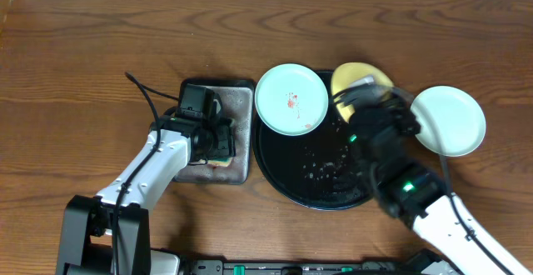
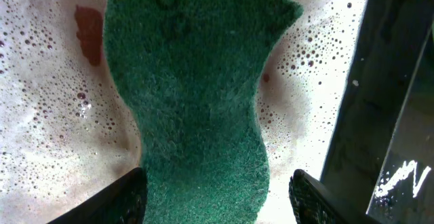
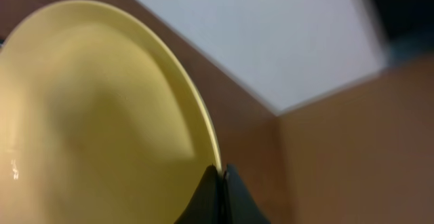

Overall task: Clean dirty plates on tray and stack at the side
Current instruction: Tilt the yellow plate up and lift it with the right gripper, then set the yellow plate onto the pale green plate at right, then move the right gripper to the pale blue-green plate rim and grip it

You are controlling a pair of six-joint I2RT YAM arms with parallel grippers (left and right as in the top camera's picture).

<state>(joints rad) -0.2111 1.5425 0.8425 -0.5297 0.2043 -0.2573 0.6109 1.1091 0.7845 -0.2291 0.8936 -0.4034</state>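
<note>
1. Judging from overhead, the step in hand looks like moving the yellow plate to the stack. The right gripper (image 1: 360,92) is closed on the glossy yellow round plate (image 1: 354,77) at 1 o'clock in the air above the rim of the wide black round tray (image 1: 291,168). The left gripper (image 1: 218,142) hangs over the grey rectangular metal tray (image 1: 241,108) at 9 o'clock. A pale-blue round plate smeared red (image 1: 291,100) sits at 11 o'clock. A clean-looking pale-blue plate (image 1: 450,121) lies on the wooden table (image 1: 83,50) at 3 o'clock and is likely the start of the stack.
2. In the left wrist view, the jaws stand apart astride a coarse, waisted green sponge (image 2: 196,102) lying on the wet metal tray. A sliver of tray shows beside one finger, so no pinch is evident. The next move probably calls for setting the held yellow plate on the clean-looking pale-blue one.
3. In the right wrist view, the jaws are pressed together on the thin, smooth rim of the yellow plate, which curves away shallow and shiny toward 10 o'clock.
</note>
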